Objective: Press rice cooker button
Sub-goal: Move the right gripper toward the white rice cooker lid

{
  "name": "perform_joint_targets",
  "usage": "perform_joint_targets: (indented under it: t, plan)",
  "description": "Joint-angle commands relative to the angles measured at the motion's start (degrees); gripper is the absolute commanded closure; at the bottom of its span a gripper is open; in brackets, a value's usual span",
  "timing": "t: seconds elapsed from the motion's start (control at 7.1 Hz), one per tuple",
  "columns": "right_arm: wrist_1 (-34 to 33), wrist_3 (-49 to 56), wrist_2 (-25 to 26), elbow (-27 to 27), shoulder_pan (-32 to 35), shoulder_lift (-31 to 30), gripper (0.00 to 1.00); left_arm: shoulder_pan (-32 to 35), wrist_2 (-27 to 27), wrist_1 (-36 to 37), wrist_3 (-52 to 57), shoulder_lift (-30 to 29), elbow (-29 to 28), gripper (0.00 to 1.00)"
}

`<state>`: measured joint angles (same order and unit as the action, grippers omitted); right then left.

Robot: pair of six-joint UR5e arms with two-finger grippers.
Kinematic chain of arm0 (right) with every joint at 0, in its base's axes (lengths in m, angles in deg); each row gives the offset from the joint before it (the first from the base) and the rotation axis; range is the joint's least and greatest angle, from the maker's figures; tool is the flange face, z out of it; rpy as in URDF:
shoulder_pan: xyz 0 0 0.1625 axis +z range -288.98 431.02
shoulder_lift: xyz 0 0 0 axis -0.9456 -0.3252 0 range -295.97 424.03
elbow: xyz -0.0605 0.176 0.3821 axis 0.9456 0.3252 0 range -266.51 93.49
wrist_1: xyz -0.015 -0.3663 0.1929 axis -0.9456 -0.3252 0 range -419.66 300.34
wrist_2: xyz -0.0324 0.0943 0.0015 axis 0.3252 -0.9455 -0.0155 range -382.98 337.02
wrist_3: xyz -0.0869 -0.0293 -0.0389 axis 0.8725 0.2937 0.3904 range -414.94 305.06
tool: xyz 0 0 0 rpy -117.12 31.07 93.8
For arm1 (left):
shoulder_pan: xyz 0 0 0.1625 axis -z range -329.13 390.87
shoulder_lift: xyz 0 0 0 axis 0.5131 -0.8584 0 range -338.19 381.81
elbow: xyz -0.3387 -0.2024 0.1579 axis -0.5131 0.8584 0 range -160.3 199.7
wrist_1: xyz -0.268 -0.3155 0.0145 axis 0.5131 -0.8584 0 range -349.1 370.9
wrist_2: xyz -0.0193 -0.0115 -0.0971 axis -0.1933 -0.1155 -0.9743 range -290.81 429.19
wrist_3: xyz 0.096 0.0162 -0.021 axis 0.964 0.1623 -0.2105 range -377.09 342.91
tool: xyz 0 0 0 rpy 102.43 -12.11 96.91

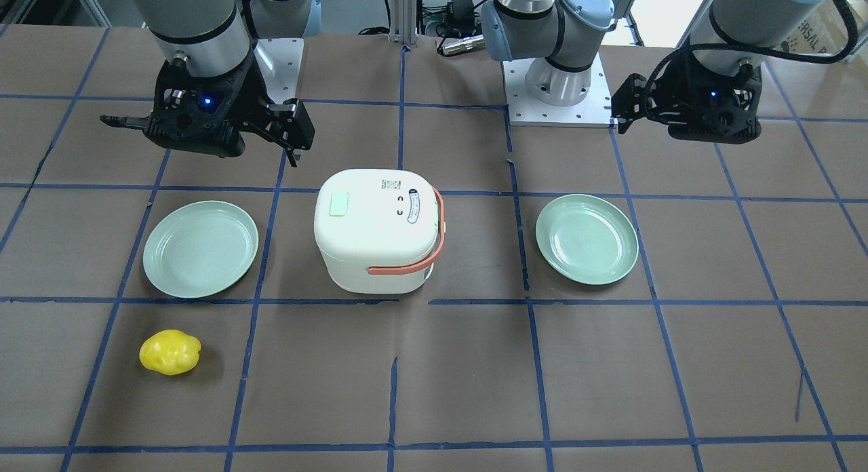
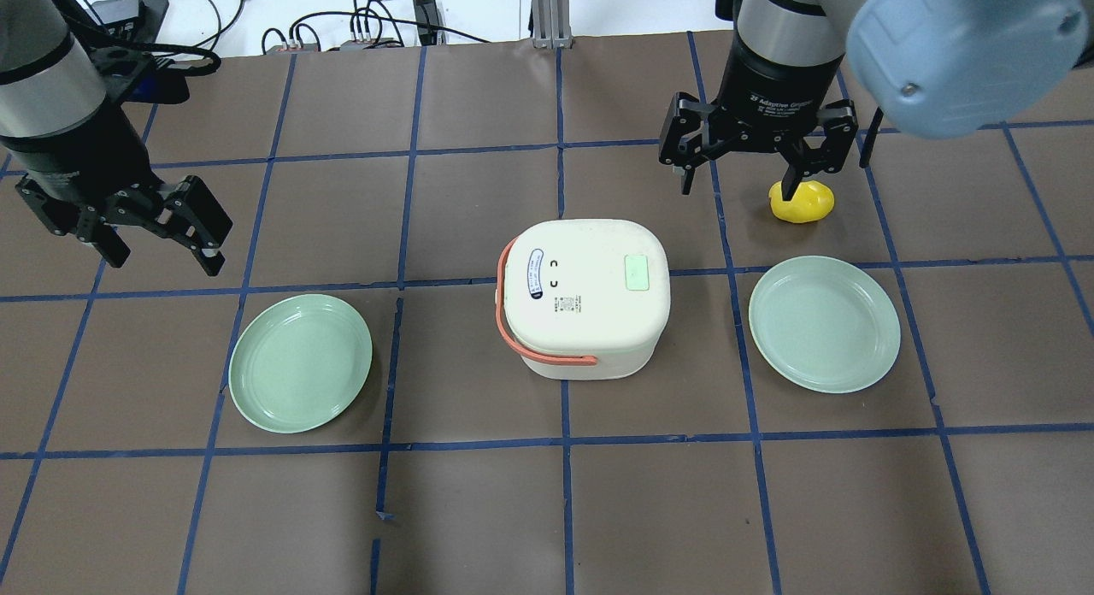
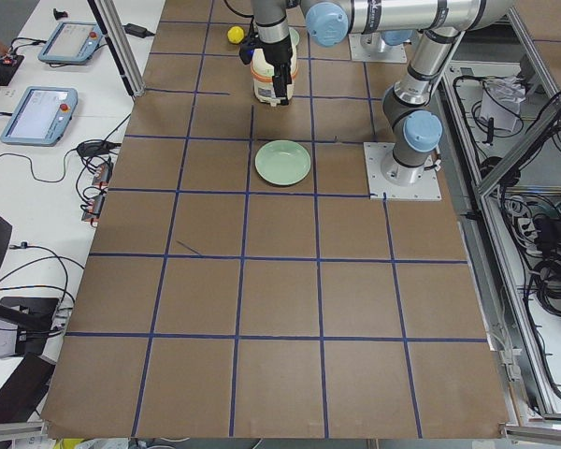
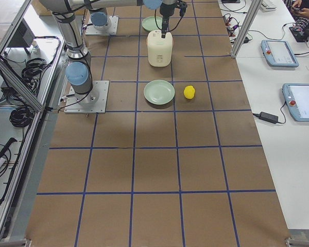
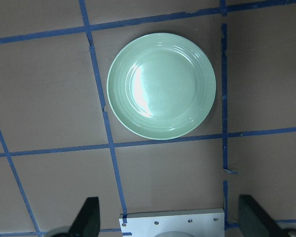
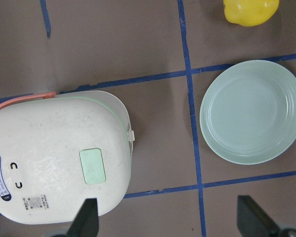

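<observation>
The white rice cooker [image 2: 590,296] stands closed at the table's middle, its salmon handle lying round the lid. It also shows in the front view [image 1: 376,228] and the right wrist view [image 6: 54,158]. A mint green button [image 2: 637,273] sits on the lid, also seen from the right wrist [image 6: 92,166]. My right gripper [image 2: 739,189] is open and empty, hovering beyond the cooker's right side, above the table. My left gripper [image 2: 162,257] is open and empty, far to the cooker's left.
A green plate [image 2: 825,323] lies right of the cooker and another green plate [image 2: 300,362] lies left of it. A yellow lemon [image 2: 803,203] sits beside the right plate. The left arm's base plate [image 5: 172,222] shows below the left plate.
</observation>
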<state>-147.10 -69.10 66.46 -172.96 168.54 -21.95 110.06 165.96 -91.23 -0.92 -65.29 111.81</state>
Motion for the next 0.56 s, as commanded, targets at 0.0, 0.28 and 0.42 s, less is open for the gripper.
perform_joint_targets:
  t: [0.0, 0.28, 0.42]
  plan:
    - [-1.07, 7.18, 0.46, -0.12, -2.58, 0.37, 0.0, 0.0, 0.0, 0.0, 0.0, 0.0, 0.0, 0.0]
    - [-0.89, 6.78, -0.06, -1.6, -3.57, 0.03, 0.0, 0.0, 0.0, 0.0, 0.0, 0.0, 0.0, 0.0]
    - [-1.33, 6.86, -0.15, -2.84, -3.57, -0.5, 0.0, 0.0, 0.0, 0.0, 0.0, 0.0, 0.0, 0.0]
